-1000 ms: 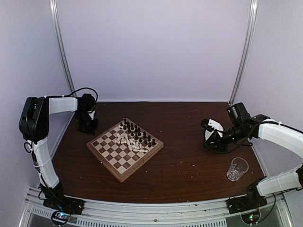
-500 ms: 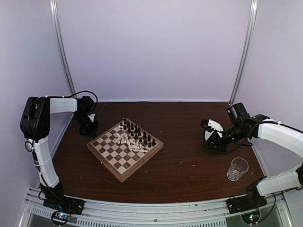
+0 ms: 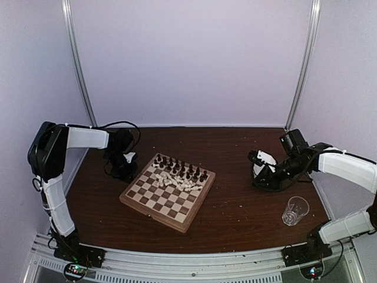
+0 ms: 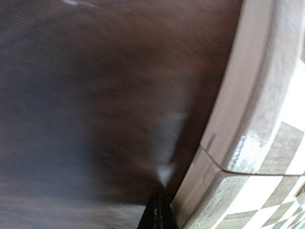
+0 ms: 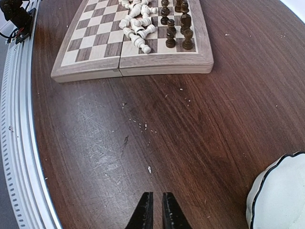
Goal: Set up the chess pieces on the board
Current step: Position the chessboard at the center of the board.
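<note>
Top view: light soft, even, from overhead. Pale walls bright; dark brown wooden table (image 3: 235,206) dim, faint sheen. Shadows on it short, diffuse. Clear plastic cup (image 3: 295,210) carried small highlights. Silver upright poles (image 3: 78,65) slanted, wide-angle perspective.

Left wrist view: heavy blur, table smeared, pale glare streak on it. Tan border of square wooden chessboard (image 4: 248,95) soft-edged.

Right wrist view: sharp, table scratches crisp. Grey metal rail (image 5: 16,143) bowed at left edge. White scalloped bowl (image 5: 279,195) near overexposed.
</note>
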`<state>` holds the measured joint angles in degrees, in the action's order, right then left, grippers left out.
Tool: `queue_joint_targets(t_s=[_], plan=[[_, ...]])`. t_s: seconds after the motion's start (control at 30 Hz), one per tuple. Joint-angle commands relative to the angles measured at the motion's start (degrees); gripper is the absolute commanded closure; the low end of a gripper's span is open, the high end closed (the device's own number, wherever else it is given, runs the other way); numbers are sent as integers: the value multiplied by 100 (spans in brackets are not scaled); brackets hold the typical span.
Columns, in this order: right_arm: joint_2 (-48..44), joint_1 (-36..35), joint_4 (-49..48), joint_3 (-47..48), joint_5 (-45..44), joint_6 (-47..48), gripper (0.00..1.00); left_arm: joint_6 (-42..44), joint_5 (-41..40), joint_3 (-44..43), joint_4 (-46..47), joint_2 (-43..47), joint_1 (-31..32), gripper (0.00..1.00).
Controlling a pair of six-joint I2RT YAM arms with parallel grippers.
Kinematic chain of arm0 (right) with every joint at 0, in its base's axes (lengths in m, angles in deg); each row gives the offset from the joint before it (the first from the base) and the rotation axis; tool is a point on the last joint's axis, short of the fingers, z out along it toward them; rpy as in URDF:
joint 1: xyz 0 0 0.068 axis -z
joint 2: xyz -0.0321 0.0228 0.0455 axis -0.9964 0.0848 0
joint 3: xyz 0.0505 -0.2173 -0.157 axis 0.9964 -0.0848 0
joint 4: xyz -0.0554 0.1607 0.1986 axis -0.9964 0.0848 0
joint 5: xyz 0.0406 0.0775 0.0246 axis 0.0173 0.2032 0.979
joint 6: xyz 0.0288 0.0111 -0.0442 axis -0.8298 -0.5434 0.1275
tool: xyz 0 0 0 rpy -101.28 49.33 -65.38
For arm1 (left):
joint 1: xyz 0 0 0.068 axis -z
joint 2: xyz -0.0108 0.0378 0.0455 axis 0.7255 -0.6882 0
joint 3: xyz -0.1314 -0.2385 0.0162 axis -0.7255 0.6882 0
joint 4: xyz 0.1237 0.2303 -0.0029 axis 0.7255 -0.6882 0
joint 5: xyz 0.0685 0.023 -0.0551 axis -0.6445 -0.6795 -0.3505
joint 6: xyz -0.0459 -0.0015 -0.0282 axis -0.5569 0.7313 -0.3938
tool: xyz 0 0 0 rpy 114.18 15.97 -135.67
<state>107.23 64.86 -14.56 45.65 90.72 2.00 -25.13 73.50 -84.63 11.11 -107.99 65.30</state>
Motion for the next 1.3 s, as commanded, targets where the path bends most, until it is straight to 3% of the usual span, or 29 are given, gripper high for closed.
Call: queue_joint_targets(t_s=[0.0,0.23,0.73,0.9,1.03,1.2,1.27], plan=[[103,-72,25,45,101,16,91,-289,311,513,165,401,560,100],[89,-85,29,21,23,8,90,-591,357,987,689,523,1318,100],[362,-187,83,236,-27,-6,90,-1049,285,1221,819,794,2467,100],[575,-410,351,677,-144,43,88,-905,-64,960,183,1297,2502,100],[986,-602,771,1417,-275,79,85,-307,-558,-63,-740,1580,2353,100],[1774,-914,1287,2481,-265,35,79,353,-674,-711,-449,1537,2144,61],[2031,-1008,1597,2856,-215,11,79,494,-685,-708,-64,1484,2075,52]])
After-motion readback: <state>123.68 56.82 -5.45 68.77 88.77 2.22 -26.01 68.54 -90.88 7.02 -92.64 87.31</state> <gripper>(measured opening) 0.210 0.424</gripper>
